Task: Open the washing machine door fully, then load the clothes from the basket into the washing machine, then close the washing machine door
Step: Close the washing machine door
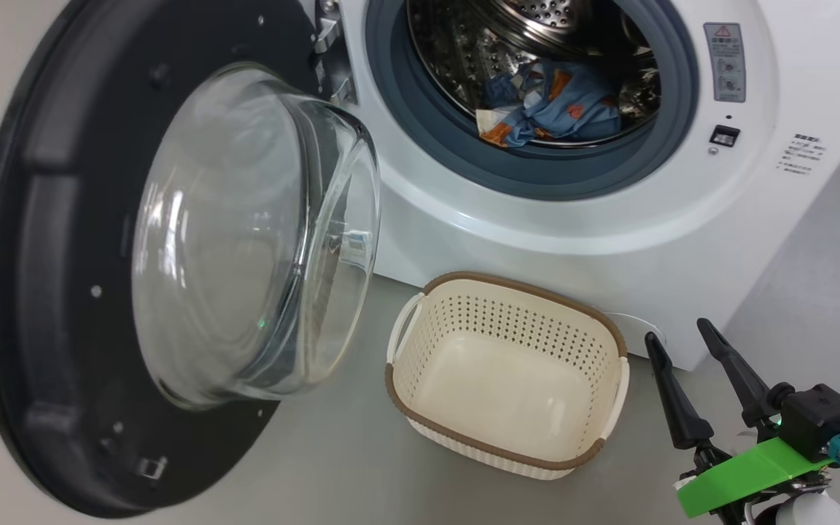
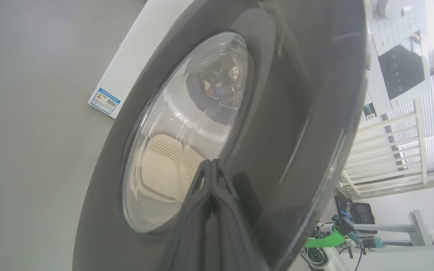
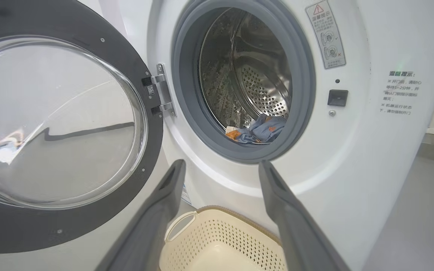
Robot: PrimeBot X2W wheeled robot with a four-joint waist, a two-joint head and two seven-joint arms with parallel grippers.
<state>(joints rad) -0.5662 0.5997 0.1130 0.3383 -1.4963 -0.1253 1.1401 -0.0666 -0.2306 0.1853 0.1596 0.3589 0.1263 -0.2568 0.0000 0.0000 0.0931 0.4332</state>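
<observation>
The washing machine door [image 1: 48, 219] stands swung open to the left, its glass bowl [image 1: 245, 233] facing me. The clothes [image 1: 551, 102] lie inside the drum of the washing machine [image 1: 537, 219]. On the floor in front, the basket [image 1: 507, 321] holds nothing. My right gripper [image 1: 679, 332] hovers open to the right of the basket, nothing between its fingers; in its wrist view the right gripper [image 3: 221, 164] points at the drum and the clothes [image 3: 258, 130]. My left gripper [image 2: 210, 163] is shut, its tips close against the door's [image 2: 296, 113] glossy outer face.
Grey floor spreads around the basket and to the right of the machine. A door hinge [image 3: 160, 94] sits left of the grey gasket [image 3: 307, 94]. Behind the open door, the left wrist view shows a white railing [image 2: 390, 158] and window blinds.
</observation>
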